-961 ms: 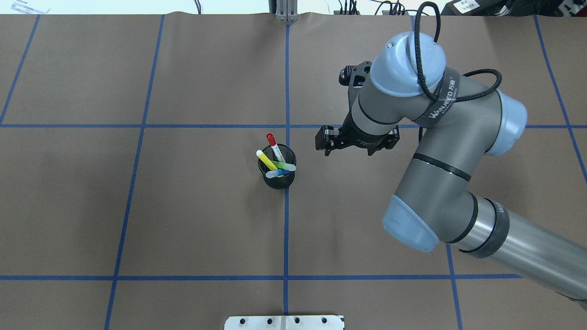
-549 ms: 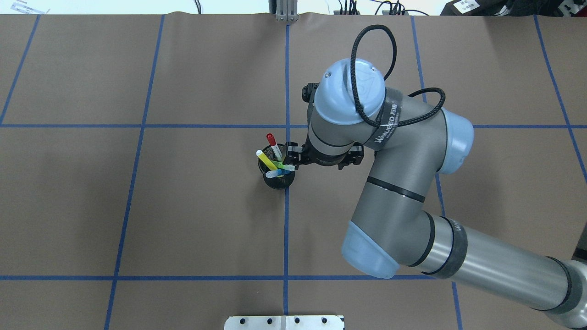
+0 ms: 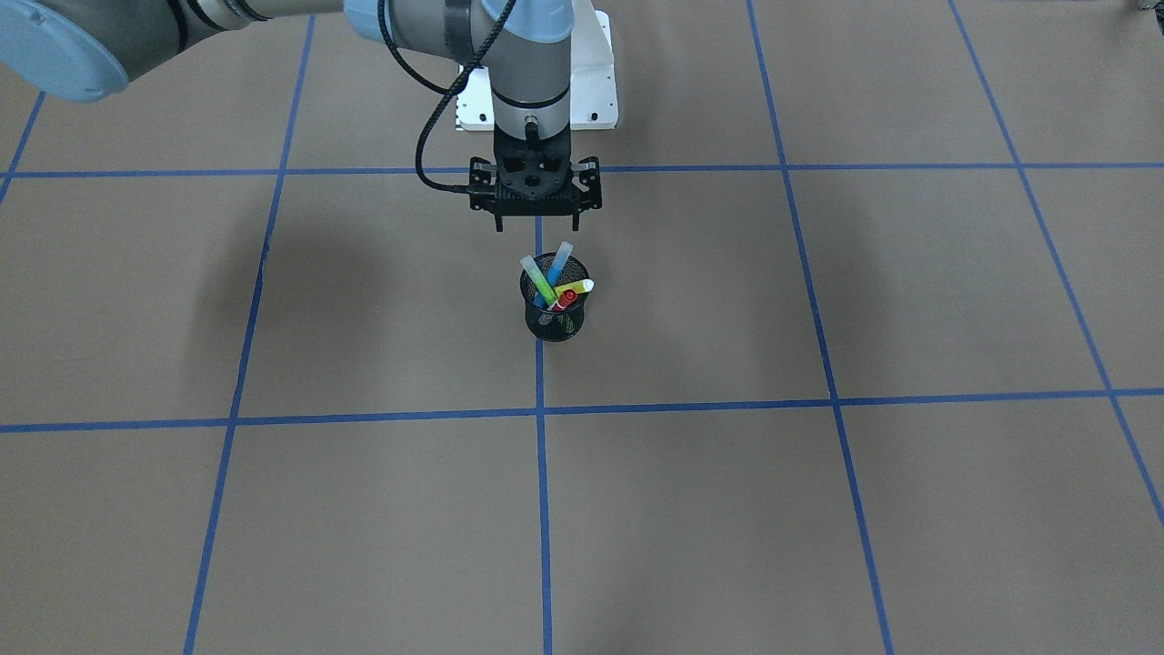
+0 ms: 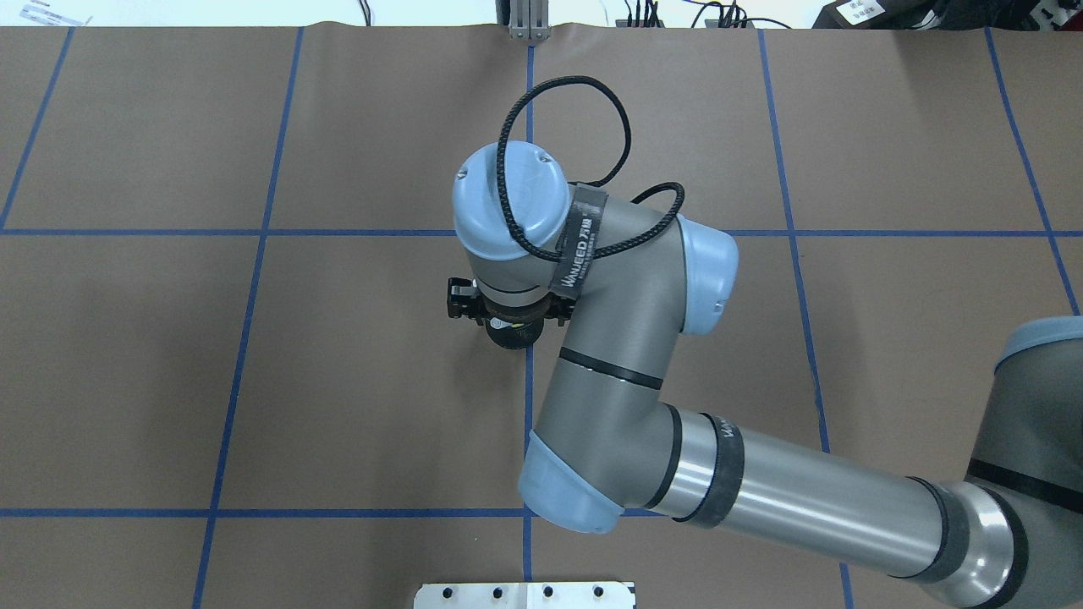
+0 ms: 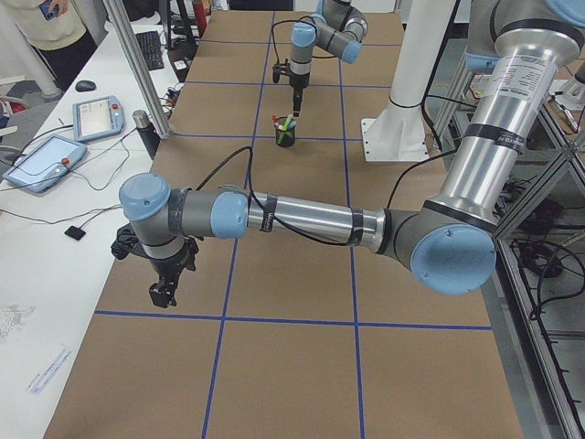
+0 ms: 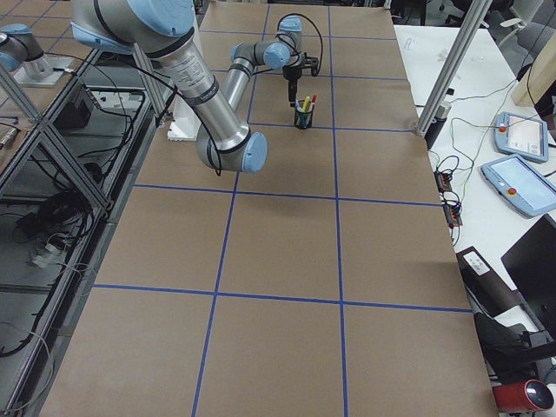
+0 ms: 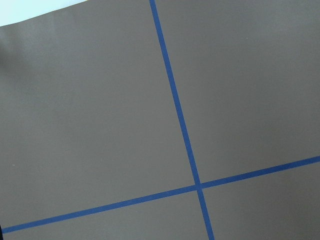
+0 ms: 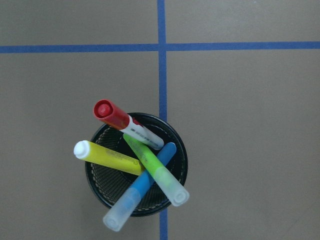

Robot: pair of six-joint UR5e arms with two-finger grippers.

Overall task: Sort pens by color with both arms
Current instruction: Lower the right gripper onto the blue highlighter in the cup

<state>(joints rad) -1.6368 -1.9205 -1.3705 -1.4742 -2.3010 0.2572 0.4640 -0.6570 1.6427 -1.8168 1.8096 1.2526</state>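
Four pens stand in a black mesh cup (image 3: 556, 320) at the table's middle: blue (image 3: 557, 262), green (image 3: 536, 280), yellow (image 3: 576, 289) and the white one with a red cap (image 3: 567, 297). The right wrist view looks straight down on them: red cap (image 8: 112, 114), yellow (image 8: 107, 157), green (image 8: 155, 167), blue (image 8: 137, 192). My right gripper (image 3: 536, 226) hangs open and empty just above the cup. In the overhead view its wrist hides the pens; only the cup's edge (image 4: 510, 340) shows. My left gripper (image 5: 163, 293) hovers over the table's left end; it is open.
The white pedestal plate (image 3: 596, 91) lies behind the cup, on the robot's side. Blue tape lines (image 3: 539, 414) mark a grid on the brown table cover. A side bench with tablets (image 5: 41, 163) and a metal post (image 5: 137, 73) stand beyond the table's far edge.
My right arm has swung left from beside the cup to directly over it. The pens, visible from overhead before, are now covered by the wrist. The cup has not moved.
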